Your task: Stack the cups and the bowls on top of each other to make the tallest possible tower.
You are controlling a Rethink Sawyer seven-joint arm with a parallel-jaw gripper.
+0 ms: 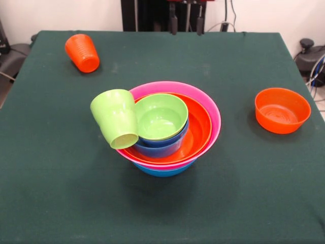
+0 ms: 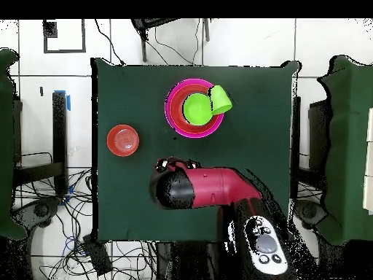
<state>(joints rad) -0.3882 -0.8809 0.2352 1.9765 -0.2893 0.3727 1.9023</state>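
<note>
The tower stands mid-table: a wide blue bowl (image 1: 163, 170) at the bottom, then a pink bowl (image 1: 175, 87), an orange bowl (image 1: 199, 122), a small blue bowl (image 1: 161, 146) and a lime-green bowl (image 1: 160, 116) nested on top. In the overhead view the tower shows its pink rim (image 2: 173, 98). The lime-green cup (image 1: 116, 124) lies tilted, resting against the pile's left rim, and also shows in the overhead view (image 2: 221, 100). The orange ribbed cup (image 1: 82, 52) lies on its side at the far left. My gripper (image 1: 186, 23) is open and empty at the top edge, far behind the tower.
A small orange bowl (image 1: 282, 110) stands alone at the right, and at the left in the overhead view (image 2: 122, 140). The red arm (image 2: 211, 188) reaches over the green table (image 1: 51, 193) near the robot's side and hides the orange cup from above.
</note>
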